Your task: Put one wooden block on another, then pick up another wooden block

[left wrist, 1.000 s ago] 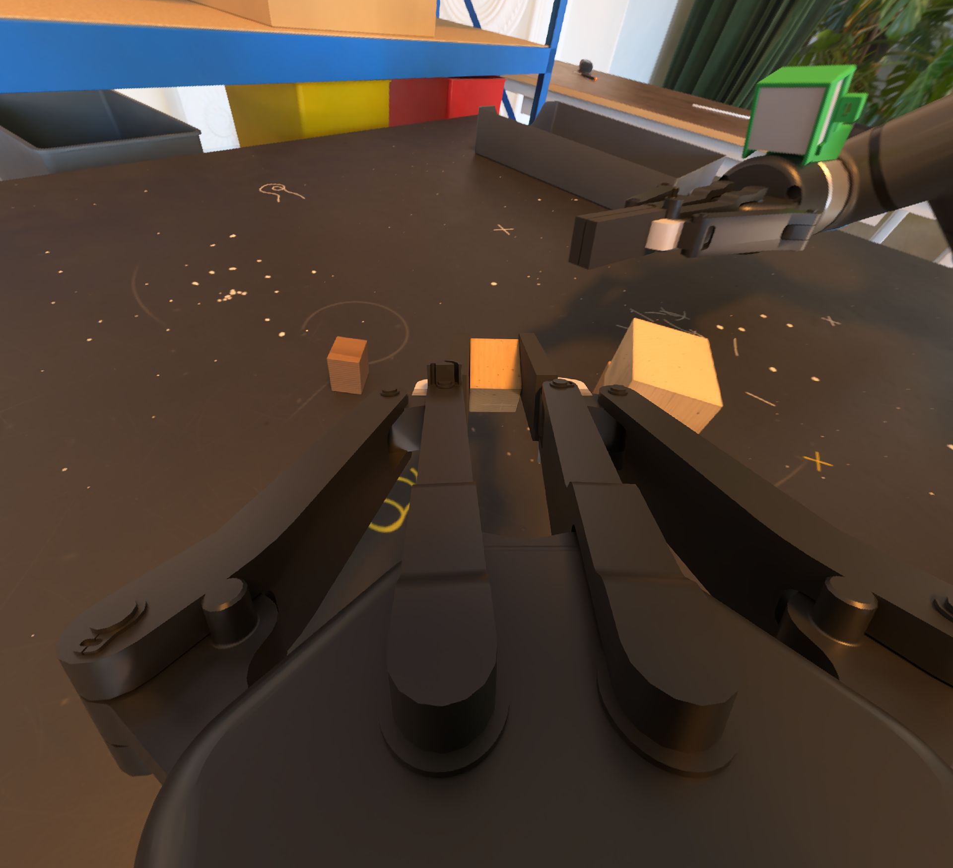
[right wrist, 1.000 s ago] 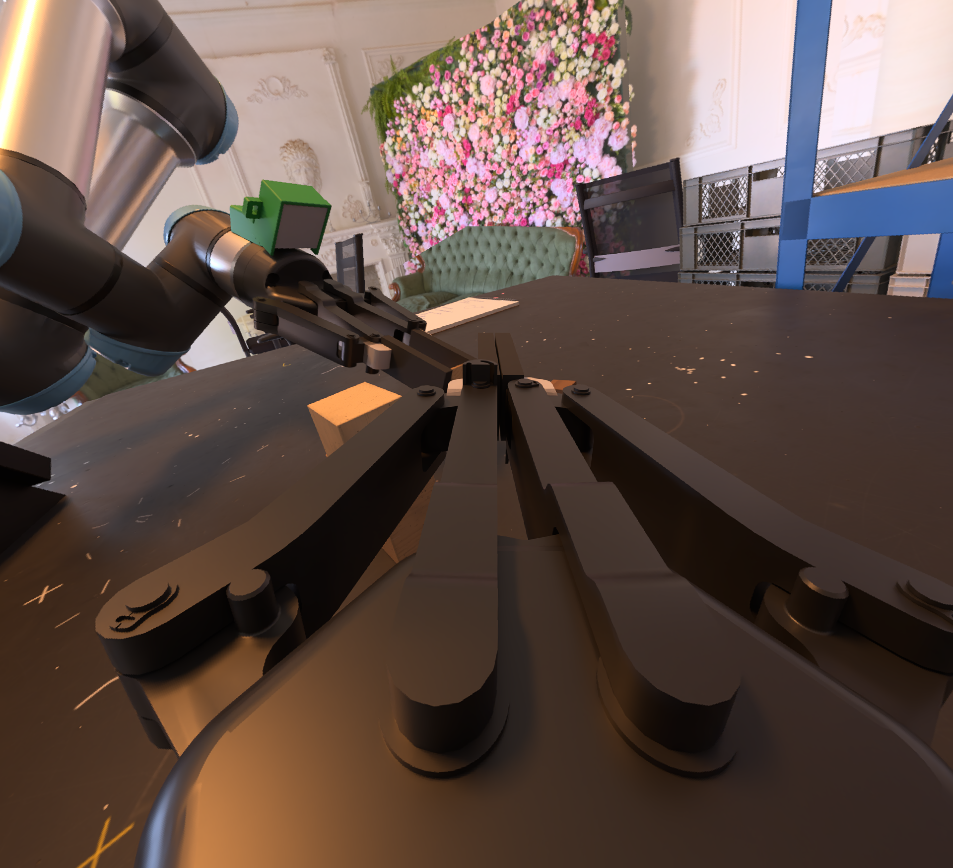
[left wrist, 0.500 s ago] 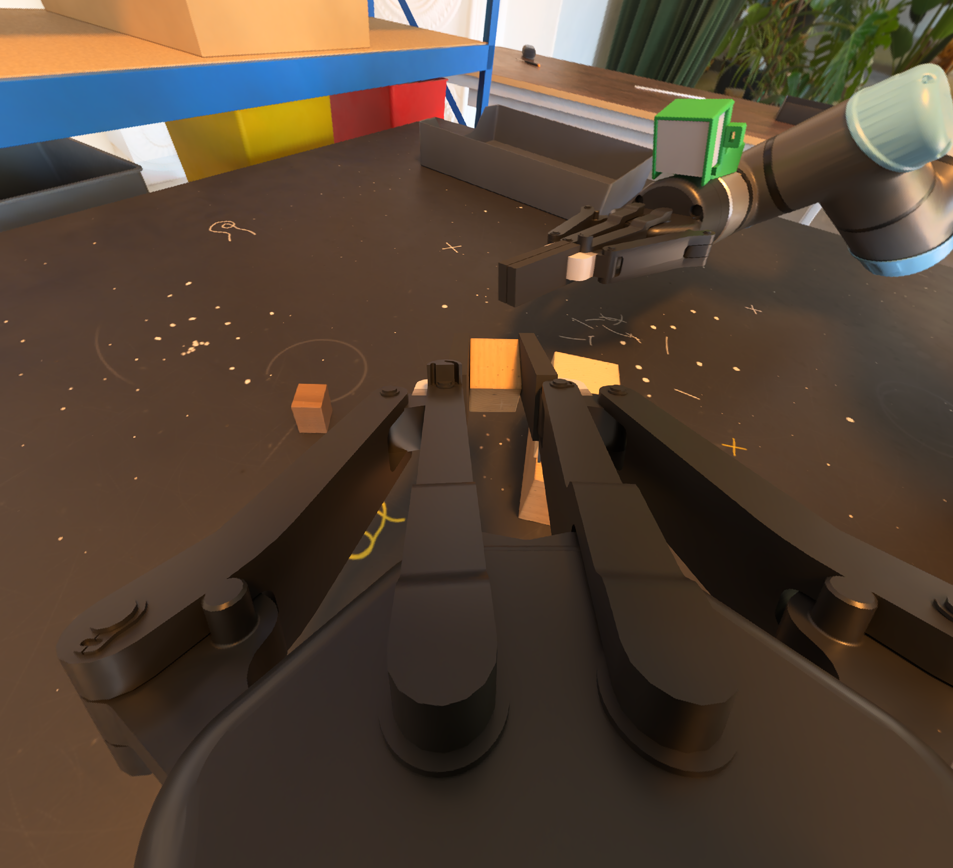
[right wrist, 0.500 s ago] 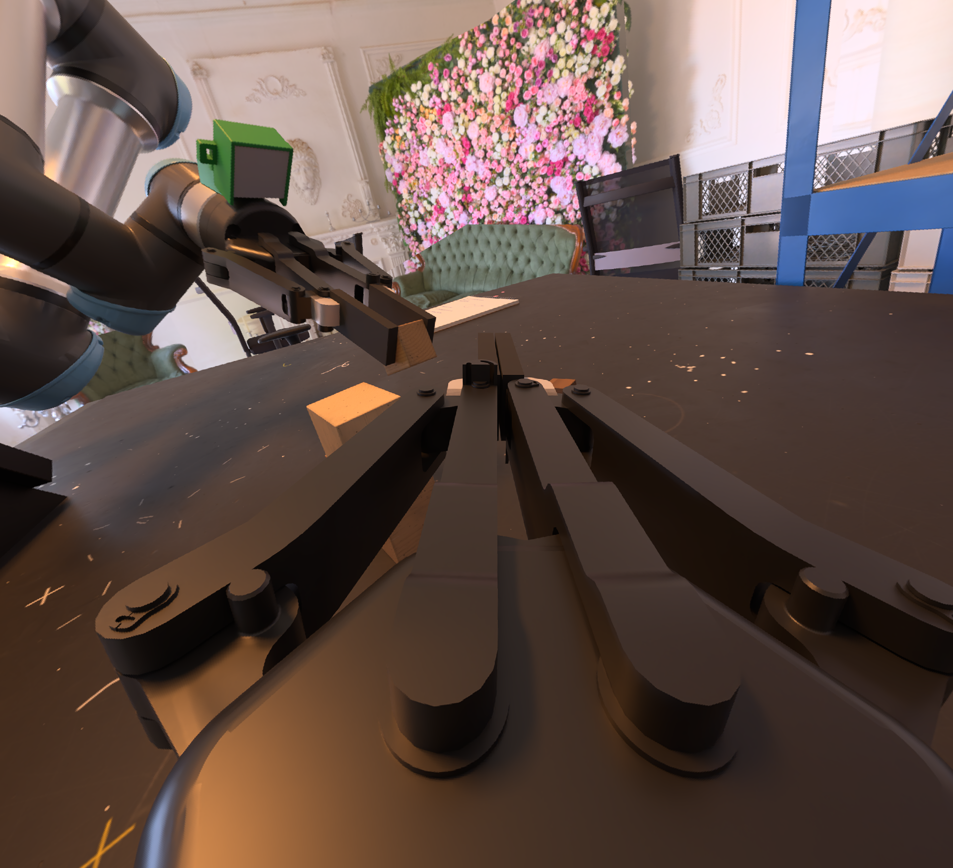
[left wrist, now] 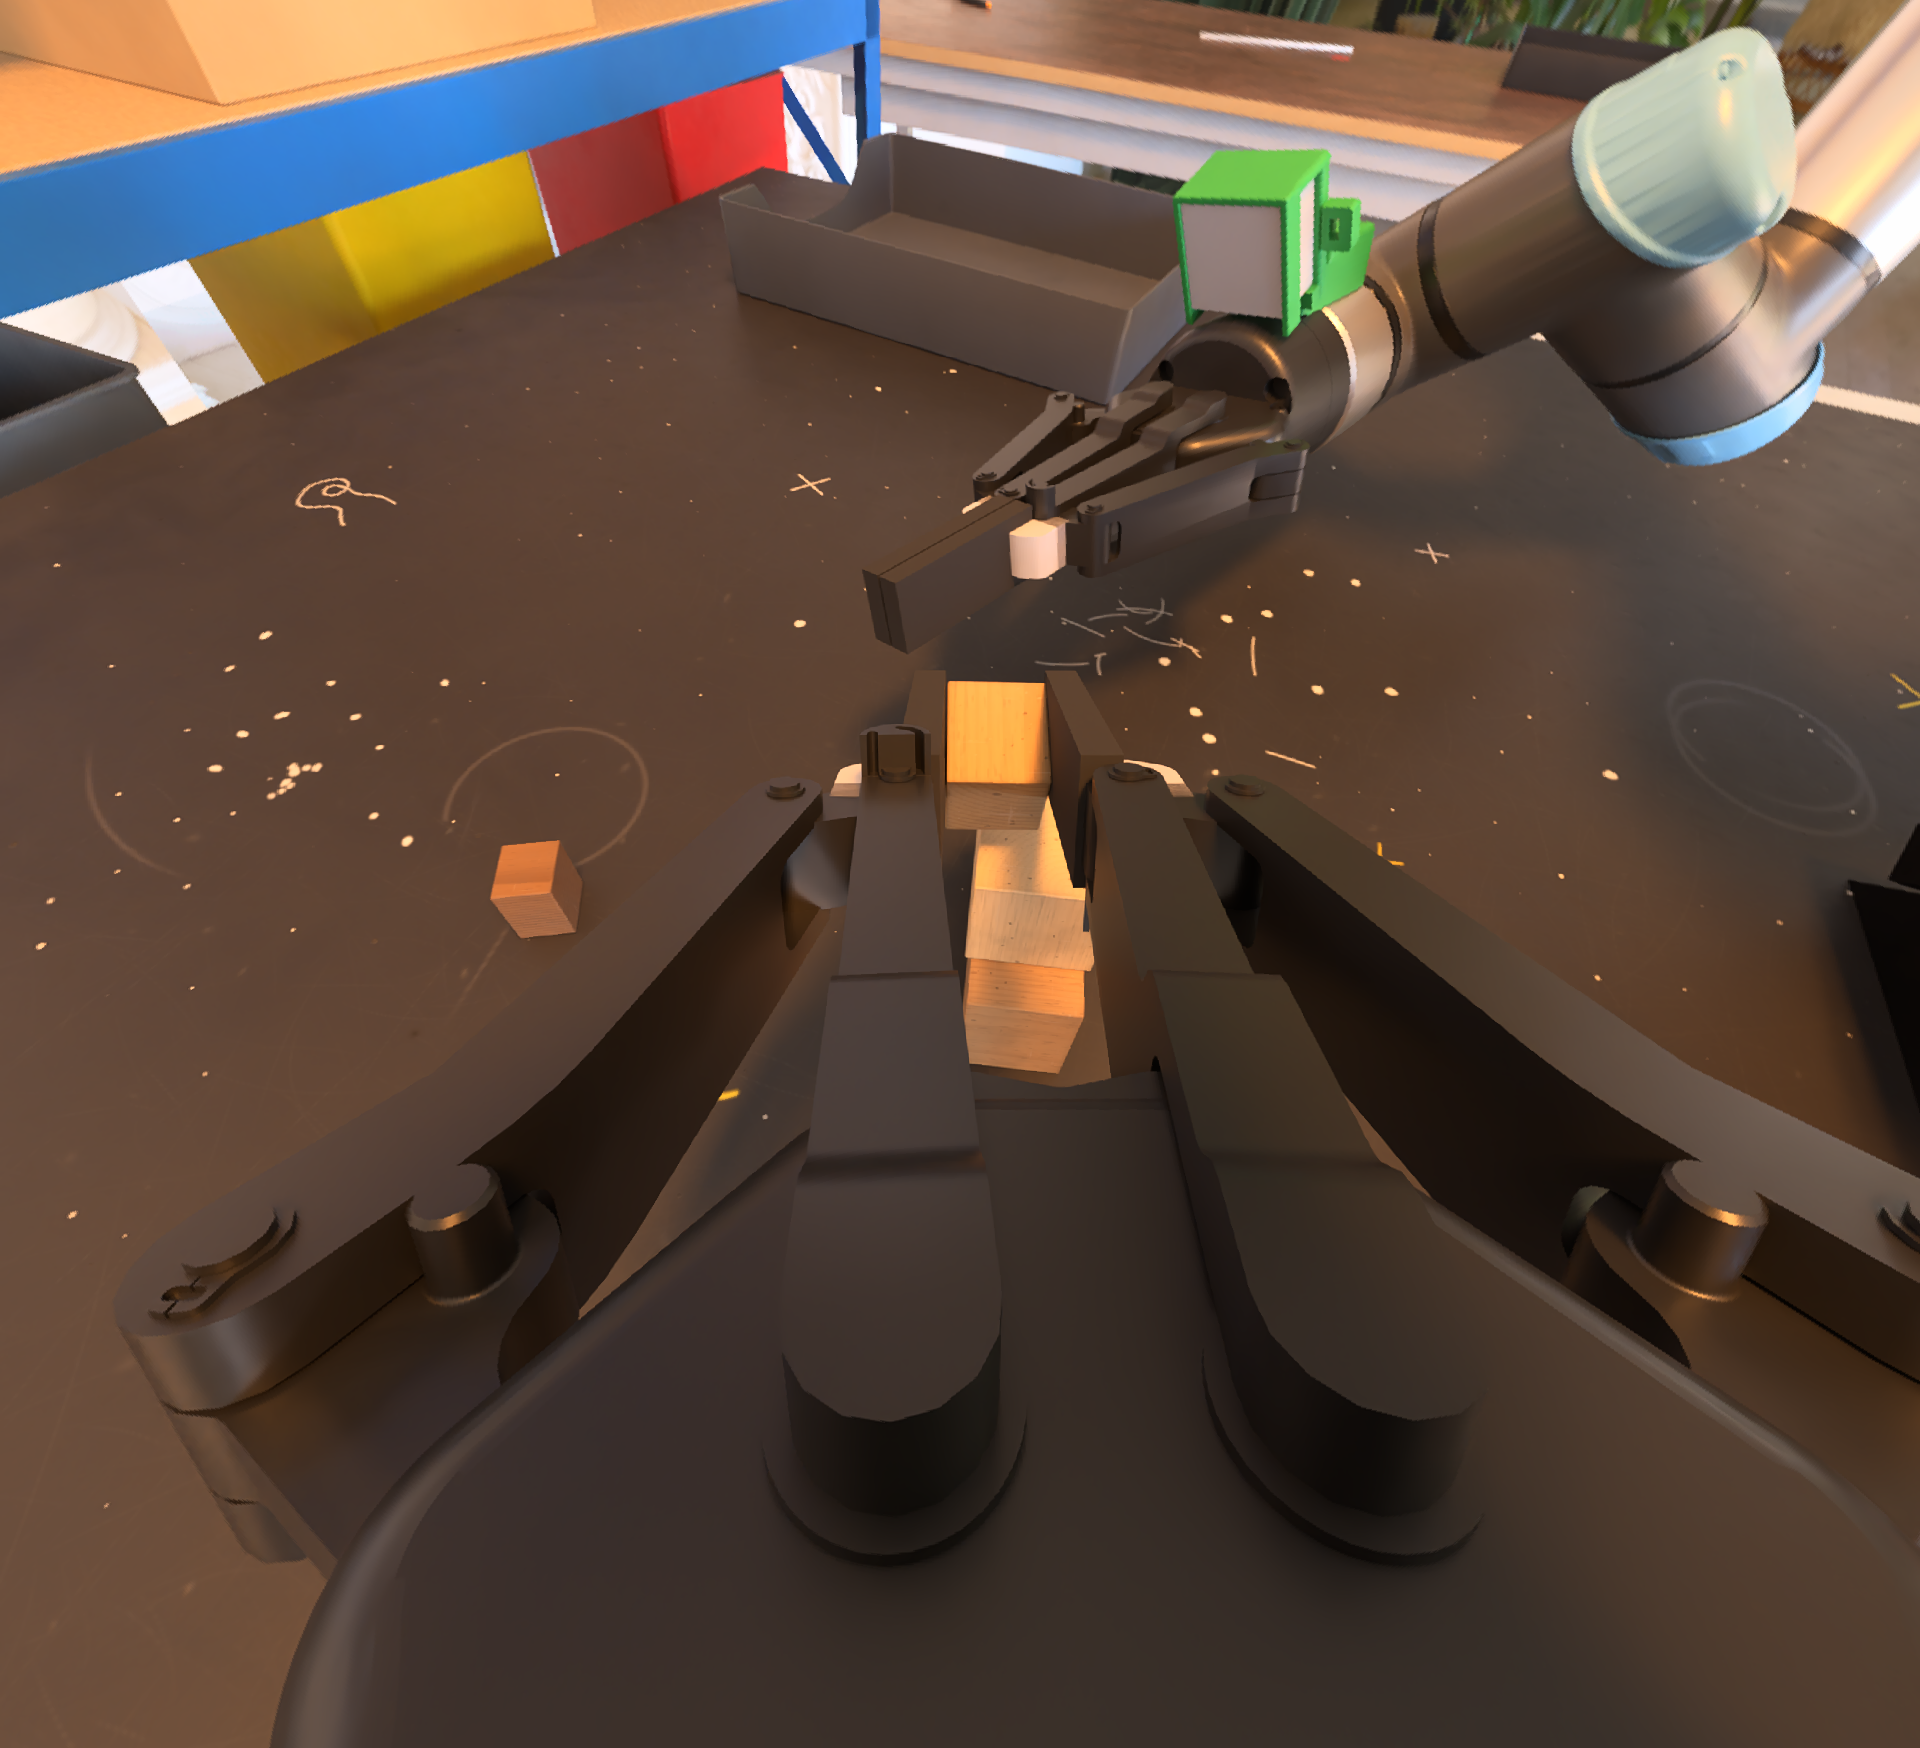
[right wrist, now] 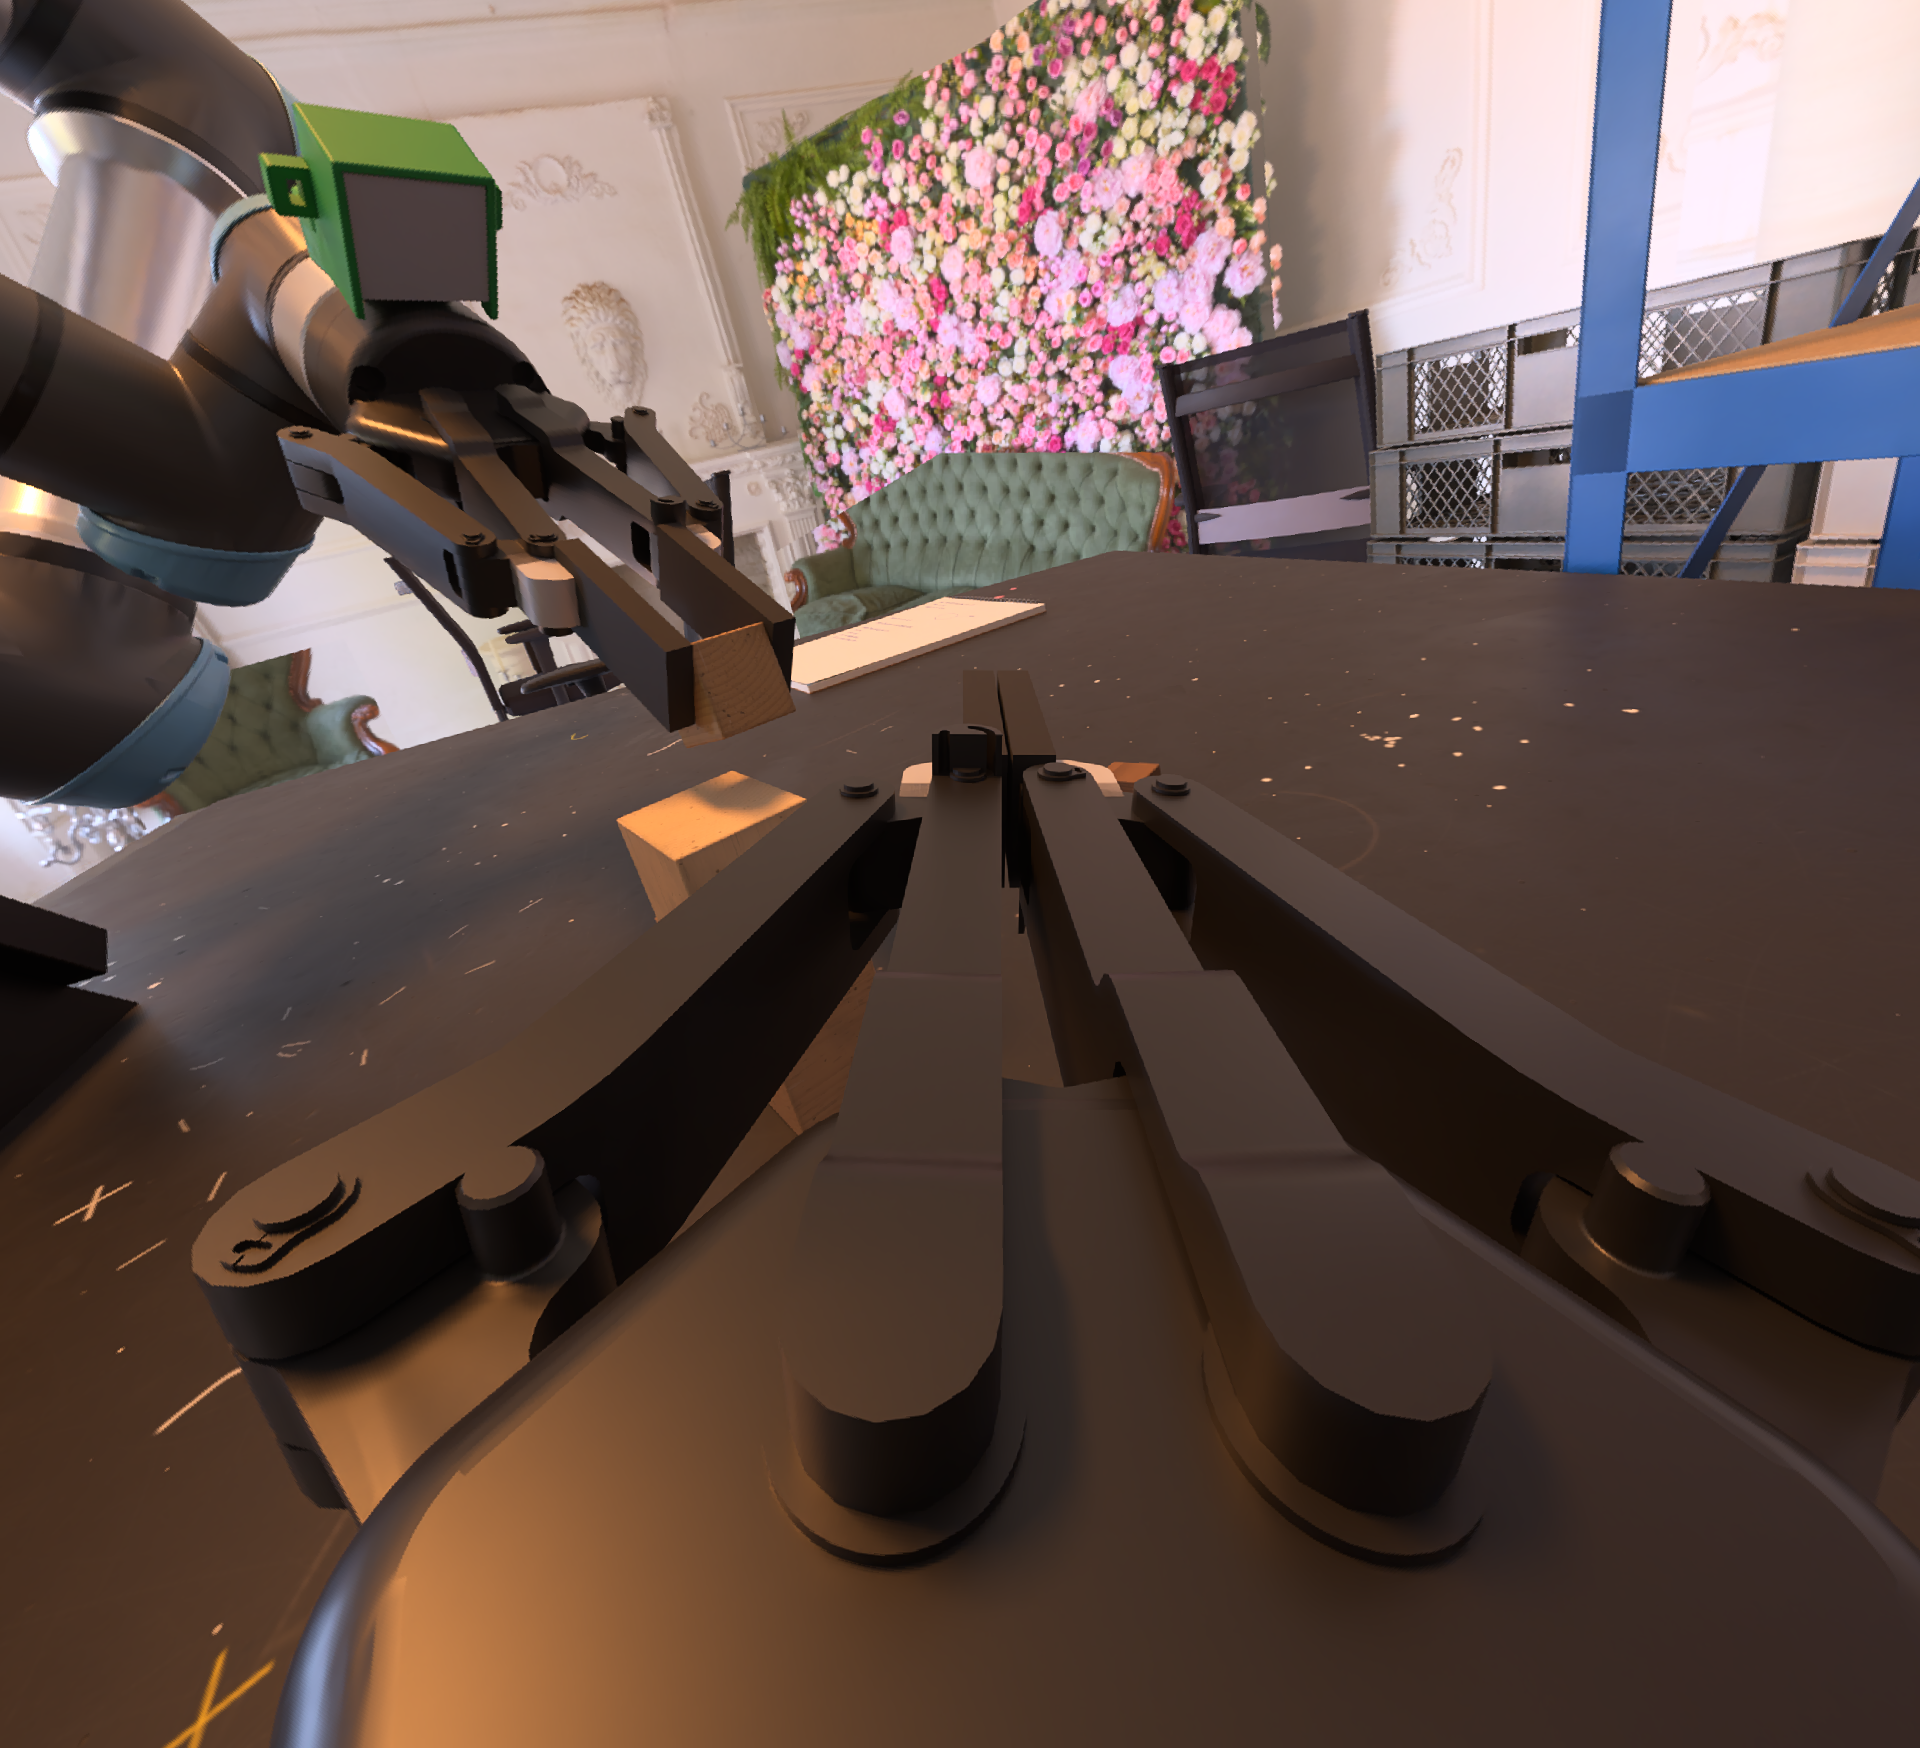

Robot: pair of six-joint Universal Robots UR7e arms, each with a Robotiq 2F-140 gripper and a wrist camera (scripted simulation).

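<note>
My left gripper (left wrist: 995, 696) is shut on a light wooden block (left wrist: 995, 742) and holds it in the air. Right below it, between my fingers, a larger pale wooden block (left wrist: 1023, 919) rests on the dark table. A small brown block (left wrist: 535, 888) sits on the table to the left. My right gripper (left wrist: 899, 607) hovers just beyond, shut and empty. In the right wrist view, the right gripper (right wrist: 997, 711) is shut, the left gripper (right wrist: 722, 664) holds its block (right wrist: 743, 690) above the pale block (right wrist: 707, 825), and the brown block (right wrist: 1132, 771) peeks out behind my fingers.
An open grey tray (left wrist: 935, 264) stands at the table's far side. A blue shelf (left wrist: 416, 129) with a cardboard box overhangs the left. A dark bin (left wrist: 52, 410) is at the left edge, a dark object (left wrist: 1891, 950) at the right edge. A white sheet (right wrist: 914, 633) lies on the table.
My left gripper has lifted its block and carried it up and over the larger pale block. The right gripper has stayed in place, shut.
</note>
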